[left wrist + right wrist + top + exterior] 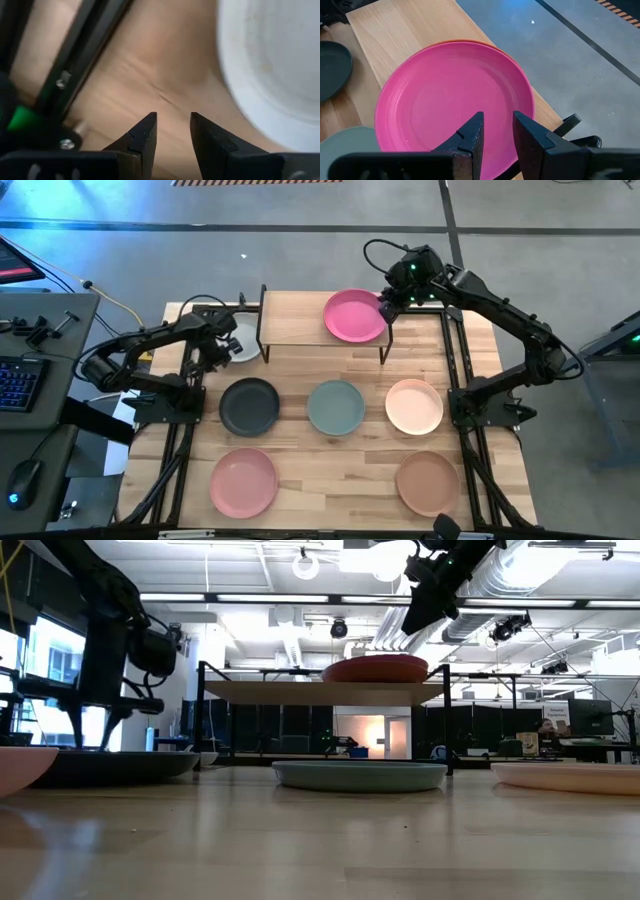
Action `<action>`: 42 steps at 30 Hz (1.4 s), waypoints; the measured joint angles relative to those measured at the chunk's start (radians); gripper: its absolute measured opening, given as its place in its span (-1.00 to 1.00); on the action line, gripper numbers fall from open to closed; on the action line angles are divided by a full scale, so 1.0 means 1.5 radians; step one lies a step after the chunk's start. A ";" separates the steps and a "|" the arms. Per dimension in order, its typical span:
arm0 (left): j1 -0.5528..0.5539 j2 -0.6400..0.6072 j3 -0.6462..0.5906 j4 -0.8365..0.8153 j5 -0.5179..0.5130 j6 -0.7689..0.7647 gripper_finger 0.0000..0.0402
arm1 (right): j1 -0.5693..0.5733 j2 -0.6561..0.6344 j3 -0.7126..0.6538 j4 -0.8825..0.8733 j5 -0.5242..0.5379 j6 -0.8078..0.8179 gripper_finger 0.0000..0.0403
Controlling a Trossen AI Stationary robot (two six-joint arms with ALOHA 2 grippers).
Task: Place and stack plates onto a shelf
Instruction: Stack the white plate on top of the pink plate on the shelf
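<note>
Beneath magenta plate (451, 102), terracotta rim (470, 42).

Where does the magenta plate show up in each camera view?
High: magenta plate on the shelf's right end, below the right claw.
Low: red-looking disc on the shelf top.
Left wrist: not in it.
Right wrist: fills the middle.
Shared landmark: the shelf.

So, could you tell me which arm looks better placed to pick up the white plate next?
Left. The left gripper hovers open right beside the white plate, while the right gripper is over the magenta plate on the shelf.
</note>
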 joint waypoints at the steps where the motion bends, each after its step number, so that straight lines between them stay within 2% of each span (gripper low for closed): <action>1: 0.000 -0.004 0.000 -0.011 0.000 0.000 -0.46 | 0.000 0.000 0.000 0.000 0.000 0.000 -0.59; 4: 0.000 -0.025 0.000 -0.022 -0.001 0.005 -0.46 | 0.000 0.000 0.000 0.000 0.000 0.000 -0.59; 10: 0.009 -0.073 0.000 0.030 -0.041 -0.039 -0.46 | 0.000 0.000 0.000 -0.001 0.000 0.000 -0.59; 17: 0.011 -0.034 0.000 0.151 -0.041 -0.053 -0.46 | 0.000 0.000 0.000 -0.001 0.000 -0.005 -0.59; 23: 0.008 -0.001 0.000 0.112 -0.023 -0.047 -0.46 | 0.000 0.000 0.000 -0.001 0.000 -0.012 -0.59; 31: 0.002 -0.059 0.000 0.104 -0.042 -0.042 -0.46 | 0.000 0.000 0.000 -0.001 0.000 -0.023 -0.59; 38: 0.002 -0.102 0.000 -0.004 -0.062 -0.064 -0.46 | 0.000 0.000 0.000 0.000 0.000 -0.023 -0.59; 42: 0.002 -0.102 0.000 0.009 -0.067 -0.065 -0.46 | 0.000 0.000 0.000 0.000 0.000 -0.023 -0.59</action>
